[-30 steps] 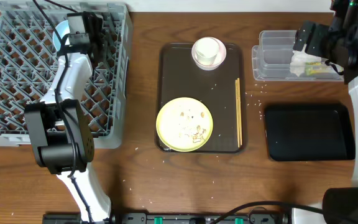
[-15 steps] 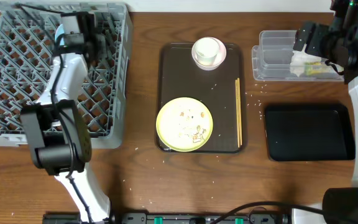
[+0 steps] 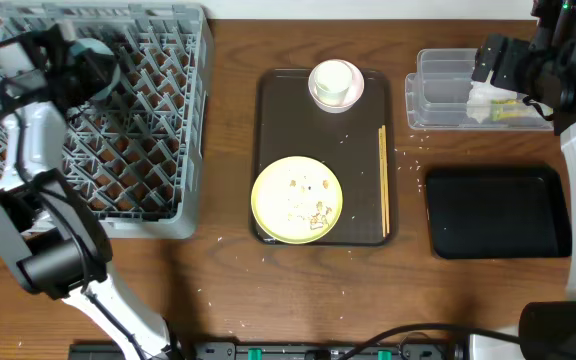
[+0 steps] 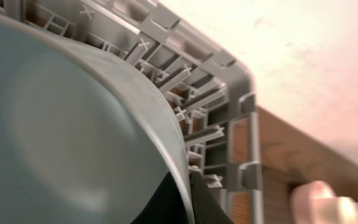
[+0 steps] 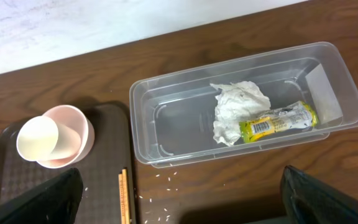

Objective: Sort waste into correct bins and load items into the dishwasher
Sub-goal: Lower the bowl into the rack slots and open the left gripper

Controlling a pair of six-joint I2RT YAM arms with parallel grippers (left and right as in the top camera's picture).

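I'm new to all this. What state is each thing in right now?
left gripper, shut on the light blue bowl.
light blue bowl, held at the dish rack.
right gripper, open, empty.
clear tub, holds the tissue and wrapper.
black tray, empty.
yellow plate, soiled with scraps, on the brown tray.
white cup, tilted in a pinkish bowl.
chopsticks, flat on the brown tray.

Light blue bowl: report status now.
Left end effector shut on light blue bowl, at far side of dish rack. Right end effector open above clear tub. No obstruction seen in rack.
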